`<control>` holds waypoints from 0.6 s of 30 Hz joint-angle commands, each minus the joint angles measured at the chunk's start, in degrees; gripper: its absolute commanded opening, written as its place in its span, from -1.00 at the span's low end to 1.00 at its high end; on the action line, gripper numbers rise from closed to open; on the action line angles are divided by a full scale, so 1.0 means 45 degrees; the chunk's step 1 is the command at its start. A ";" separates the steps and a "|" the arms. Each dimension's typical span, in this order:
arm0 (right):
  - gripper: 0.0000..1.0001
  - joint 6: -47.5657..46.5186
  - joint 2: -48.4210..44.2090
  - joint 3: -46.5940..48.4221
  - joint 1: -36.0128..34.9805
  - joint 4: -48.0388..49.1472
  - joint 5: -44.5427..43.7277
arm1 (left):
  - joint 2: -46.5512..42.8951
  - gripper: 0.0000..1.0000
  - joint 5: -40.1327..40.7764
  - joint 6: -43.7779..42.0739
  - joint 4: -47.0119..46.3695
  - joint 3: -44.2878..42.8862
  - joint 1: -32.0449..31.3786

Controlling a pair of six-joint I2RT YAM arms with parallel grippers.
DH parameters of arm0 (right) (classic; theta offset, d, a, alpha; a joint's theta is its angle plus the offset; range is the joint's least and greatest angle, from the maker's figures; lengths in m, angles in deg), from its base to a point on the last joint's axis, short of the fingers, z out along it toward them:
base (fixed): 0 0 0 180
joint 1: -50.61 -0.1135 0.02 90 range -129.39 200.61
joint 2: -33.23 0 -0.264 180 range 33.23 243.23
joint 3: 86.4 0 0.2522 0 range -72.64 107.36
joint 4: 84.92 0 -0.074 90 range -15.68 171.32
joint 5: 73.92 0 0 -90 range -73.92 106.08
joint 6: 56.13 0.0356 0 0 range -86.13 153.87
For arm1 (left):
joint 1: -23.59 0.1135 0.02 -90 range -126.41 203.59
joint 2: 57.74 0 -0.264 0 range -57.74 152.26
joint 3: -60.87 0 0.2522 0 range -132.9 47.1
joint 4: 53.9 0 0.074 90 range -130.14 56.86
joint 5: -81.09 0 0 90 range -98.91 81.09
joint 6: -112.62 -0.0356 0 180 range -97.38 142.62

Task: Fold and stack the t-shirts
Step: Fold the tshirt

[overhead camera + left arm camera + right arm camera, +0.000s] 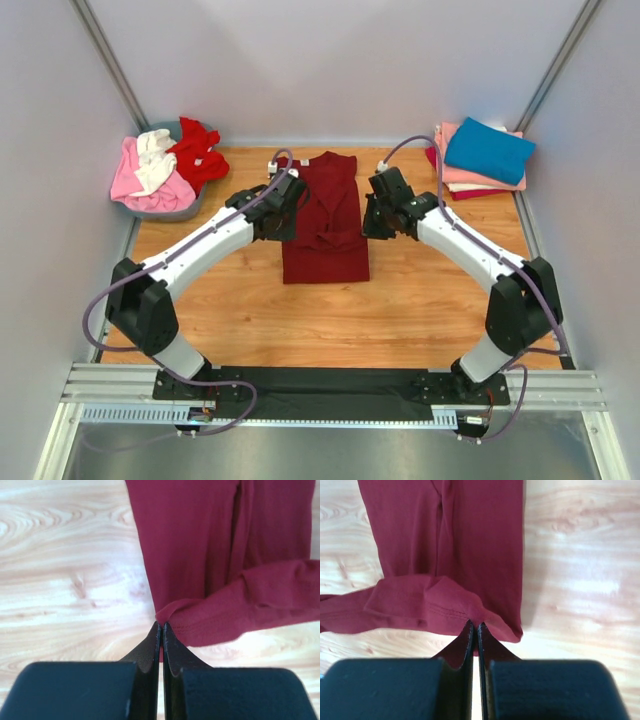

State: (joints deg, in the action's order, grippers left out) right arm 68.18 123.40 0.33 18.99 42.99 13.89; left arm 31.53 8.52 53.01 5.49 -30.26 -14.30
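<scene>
The dark maroon t-shirt (pixel 325 215) lies lengthwise on the wooden table, its sides folded inward into a narrow strip. My left gripper (pixel 284 220) is at the strip's left edge. It is shut on a corner of maroon cloth (pixel 200 620) pinched at its tips (pixel 161 625). On the right edge my right gripper (pixel 371 220) is shut too, with a stitched fold of the shirt (pixel 440 605) caught at its tips (pixel 474 625). A teal-blue t-shirt (pixel 488 150) tops a folded stack at the back right. Pink (pixel 128 178), white (pixel 155 160) and bright red (pixel 198 152) t-shirts are heaped at the back left.
The loose shirts sit in a grey tub (pixel 165 210) in the back left corner. The folded stack also holds a pink layer (pixel 470 180) and a red one (pixel 470 193) under the teal. Grey walls close in the table (pixel 420 300) on three sides.
</scene>
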 commanded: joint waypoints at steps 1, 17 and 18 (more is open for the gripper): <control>-0.99 -0.0611 0.0897 0.1166 0.0501 0.0450 0.0955 | 0.0648 -1.00 -0.0280 -0.0758 -0.0159 -0.0874 0.0431; -0.99 -0.1236 0.5546 0.4681 0.1517 -0.0075 0.2324 | 0.3754 -0.99 -0.1722 -0.1128 -0.1153 -0.2203 0.2480; -0.99 -0.1236 0.5857 0.4876 0.1537 -0.0115 0.2363 | 0.4084 -0.89 -0.1880 -0.1167 -0.1251 -0.2261 0.2598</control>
State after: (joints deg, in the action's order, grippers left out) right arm 63.89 147.53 18.74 25.00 43.17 23.13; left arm 48.12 2.62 49.23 2.56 -38.11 -4.29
